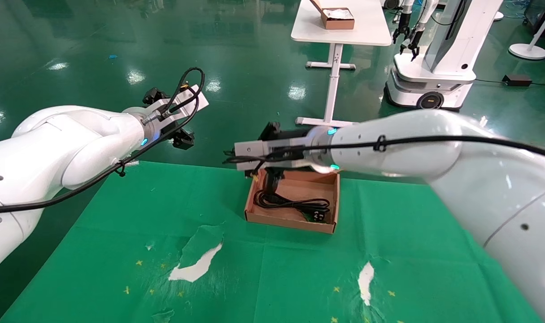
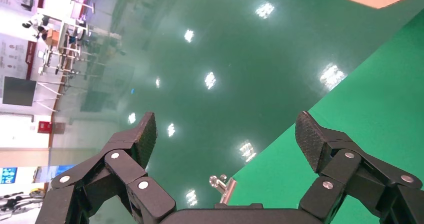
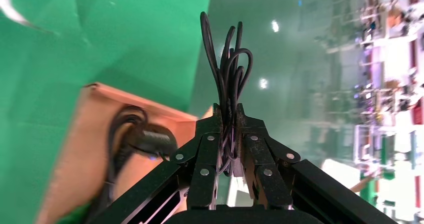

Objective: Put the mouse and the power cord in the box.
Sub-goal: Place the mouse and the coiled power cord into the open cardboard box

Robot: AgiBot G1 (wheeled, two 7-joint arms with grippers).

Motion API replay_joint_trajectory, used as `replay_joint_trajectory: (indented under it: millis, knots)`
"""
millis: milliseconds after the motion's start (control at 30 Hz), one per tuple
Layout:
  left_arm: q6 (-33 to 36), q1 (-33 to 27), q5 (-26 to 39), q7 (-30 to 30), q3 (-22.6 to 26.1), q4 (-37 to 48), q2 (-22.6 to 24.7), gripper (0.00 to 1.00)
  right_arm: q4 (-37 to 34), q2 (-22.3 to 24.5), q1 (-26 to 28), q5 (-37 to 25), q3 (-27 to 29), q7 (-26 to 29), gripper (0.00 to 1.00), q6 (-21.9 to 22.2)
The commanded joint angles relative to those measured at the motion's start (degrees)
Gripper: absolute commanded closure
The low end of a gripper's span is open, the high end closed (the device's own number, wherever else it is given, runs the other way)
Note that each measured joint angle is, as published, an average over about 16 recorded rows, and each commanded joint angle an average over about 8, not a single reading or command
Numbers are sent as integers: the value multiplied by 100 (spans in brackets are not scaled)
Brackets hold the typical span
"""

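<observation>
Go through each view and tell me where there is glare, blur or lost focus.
Head view: ceiling lights glare as white spots on the glossy floor; the box and power cord are sharp. Left wrist view: similar glare spots; the open left hand is crisp. Right wrist view: the right hand gripping thin cable is sharp; the box below is smeared, the far background soft.

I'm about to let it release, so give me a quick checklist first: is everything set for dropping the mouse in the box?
1. Right gripper grip: ok, shut on the bundled cable of the mouse.
2. Mouse over the box: ok, it hangs above the far left corner.
3. Mouse resting on the box floor: cannot tell.
4. Power cord inside the box: ok, coiled on the floor.
5. Left gripper out of the way: ok, open, raised off to the left.
</observation>
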Motion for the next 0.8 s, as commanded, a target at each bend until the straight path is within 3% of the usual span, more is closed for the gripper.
replay_joint_trajectory:
  millis: [33,133,167,400,433,800]
  knots:
    - [-6,-3,-26,21,6,9,1,0,0,4,-65,191,-179,109,100,107]
    - [-12,-6,-55,42,16,19,2,0,-148,10,-115,258,-438,218,100,194]
    - [-14,-7,-64,48,19,22,3,0,-204,11,-128,268,-518,254,95,223]
    - [-22,-11,-107,71,30,42,1,0,-467,0,-191,329,-855,440,7,391]
    - [-23,-11,-109,72,30,43,0,0,-478,-3,-196,336,-871,446,0,404]
    - [-25,-12,-111,74,31,42,0,0,-461,2,-193,327,-846,435,0,397]
